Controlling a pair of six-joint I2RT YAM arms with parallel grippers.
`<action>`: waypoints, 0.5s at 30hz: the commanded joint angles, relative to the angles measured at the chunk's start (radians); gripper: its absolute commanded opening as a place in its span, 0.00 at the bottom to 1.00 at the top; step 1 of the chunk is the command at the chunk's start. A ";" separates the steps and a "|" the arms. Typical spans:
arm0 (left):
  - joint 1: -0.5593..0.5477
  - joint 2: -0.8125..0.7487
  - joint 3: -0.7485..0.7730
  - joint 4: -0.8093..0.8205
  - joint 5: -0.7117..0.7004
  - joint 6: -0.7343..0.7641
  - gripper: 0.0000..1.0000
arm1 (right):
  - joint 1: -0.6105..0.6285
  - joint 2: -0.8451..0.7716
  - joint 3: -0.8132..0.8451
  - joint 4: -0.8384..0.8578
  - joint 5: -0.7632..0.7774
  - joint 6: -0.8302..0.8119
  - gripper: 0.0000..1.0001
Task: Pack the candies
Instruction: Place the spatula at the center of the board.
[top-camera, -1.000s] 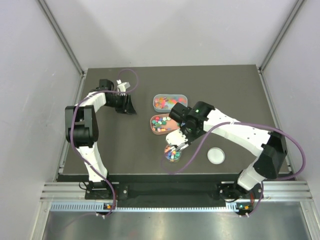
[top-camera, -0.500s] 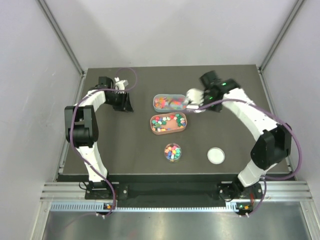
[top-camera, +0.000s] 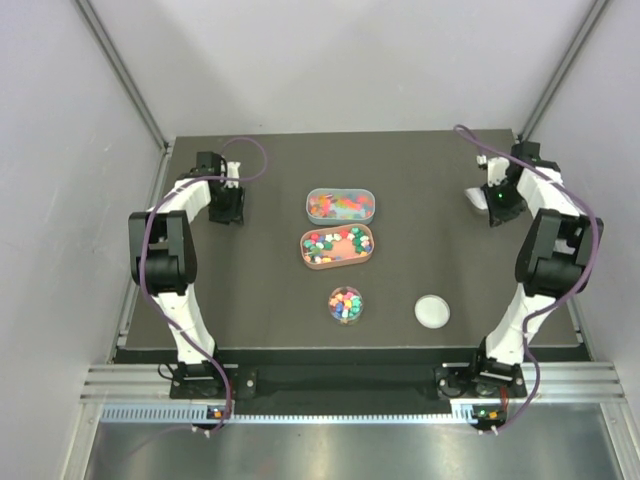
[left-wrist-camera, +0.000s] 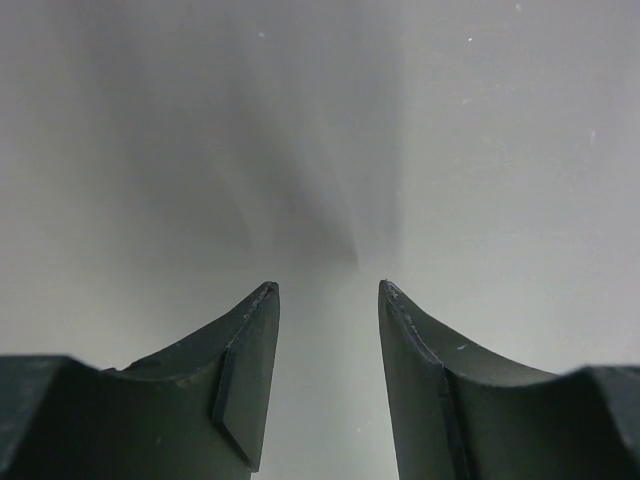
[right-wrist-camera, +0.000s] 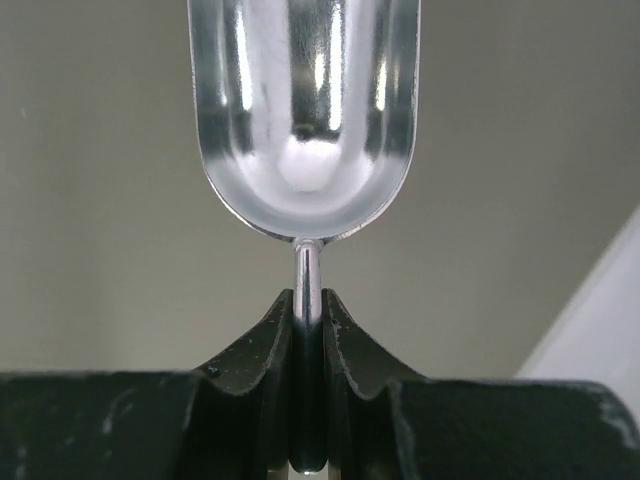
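The candies, tiny and many-coloured, lie in three places at mid-table: a grey oblong tray (top-camera: 340, 205), a brown oblong tray (top-camera: 337, 245) and a small round clear jar (top-camera: 345, 304). My right gripper (top-camera: 492, 199) is far off at the table's right edge, shut on the thin handle of a shiny metal scoop (right-wrist-camera: 305, 120). The scoop's bowl is empty. From the wrist, that gripper (right-wrist-camera: 308, 295) looks at the bare table top. At the far left of the table, my left gripper (top-camera: 228, 208) stands open with nothing between its fingertips (left-wrist-camera: 262, 300).
A round white lid (top-camera: 432, 311) lies flat to the right of the jar. Grey walls close in the table on the left, back and right. Purple cables loop off both arms.
My right arm has swung from above the jar, past the grey tray, out to the right edge, carrying the scoop. The left gripper has drawn back a little leftward.
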 joint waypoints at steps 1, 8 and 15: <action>-0.001 -0.029 0.035 0.016 -0.028 -0.033 0.50 | 0.007 0.043 0.035 0.100 -0.076 0.074 0.00; -0.027 0.005 0.084 -0.024 -0.022 0.028 0.50 | 0.007 0.132 0.056 0.113 -0.090 0.074 0.15; -0.026 0.020 0.157 -0.062 -0.019 0.064 0.57 | 0.004 -0.061 -0.011 0.079 -0.149 0.051 0.55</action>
